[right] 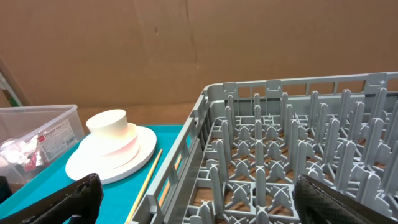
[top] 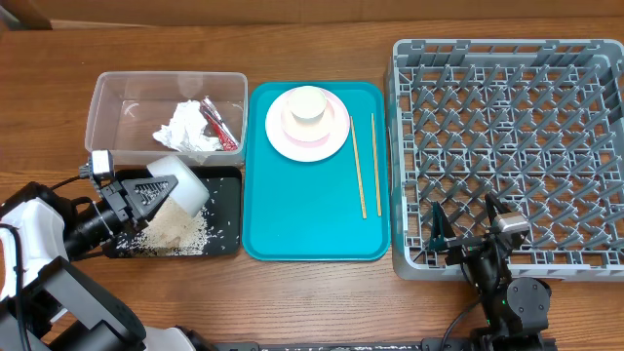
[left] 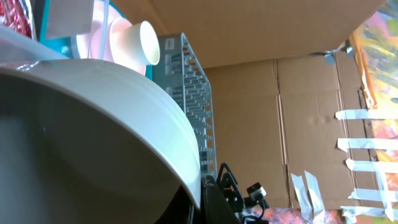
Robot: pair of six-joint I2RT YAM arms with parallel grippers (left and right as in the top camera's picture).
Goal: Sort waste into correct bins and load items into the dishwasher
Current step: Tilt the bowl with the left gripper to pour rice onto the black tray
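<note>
Left tool [top: 148, 192] clamps a tipped white bowl [top: 183, 190] over the black tray [top: 230, 207] at near left, where rice grains [top: 175, 232] lie scattered. Right tool [top: 463, 207] gapes wide, empty, at the dish rack's [top: 507, 146] near-left edge. Teal tray [top: 302, 214] sits between, its near half bare, with chopsticks [top: 366, 166] along its right side. Wooden worktop [top: 58, 58], with a cardboard wall [right: 186, 43] beyond.

grey dish rack [right: 298, 155], pink plate [right: 112, 158], chopstick [right: 144, 183]

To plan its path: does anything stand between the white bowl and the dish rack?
Yes. Between the white bowl and the dish rack lies the teal tray, carrying the pink plate with stacked dishes and two chopsticks. The rack's left wall follows.
</note>
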